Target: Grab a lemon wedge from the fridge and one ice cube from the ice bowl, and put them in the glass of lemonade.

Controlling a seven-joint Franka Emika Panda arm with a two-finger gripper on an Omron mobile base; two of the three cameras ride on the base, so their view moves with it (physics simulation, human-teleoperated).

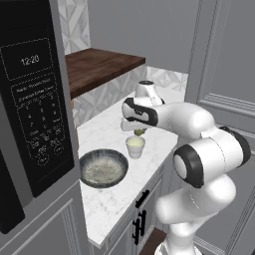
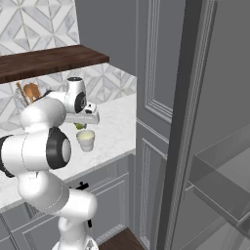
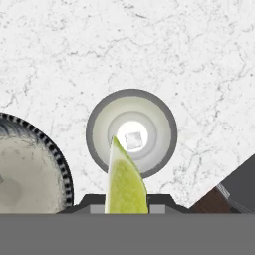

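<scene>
My gripper (image 1: 140,129) hangs just above the glass of lemonade (image 1: 135,145) and is shut on a yellow-green lemon wedge (image 1: 140,132). In the hand view the lemon wedge (image 3: 124,184) points up from between the jaws, its tip over the rim of the glass (image 3: 94,130). A small pale cube (image 3: 134,140) lies at the centre of the glass. The ice bowl (image 1: 103,167) sits on the white marble counter close beside the glass, and its rim (image 3: 60,159) shows at the lower left of the hand view. The fridge (image 2: 188,97) stands open at the right, with its pale shelves (image 2: 219,178) visible.
A black microwave (image 1: 35,99) stands at the left end of the counter. A dark wooden shelf (image 1: 99,64) runs above the counter behind the arm. A holder of wooden spoons (image 2: 27,93) stands at the back wall. Grey panelled cabinets (image 1: 224,74) rise at the right.
</scene>
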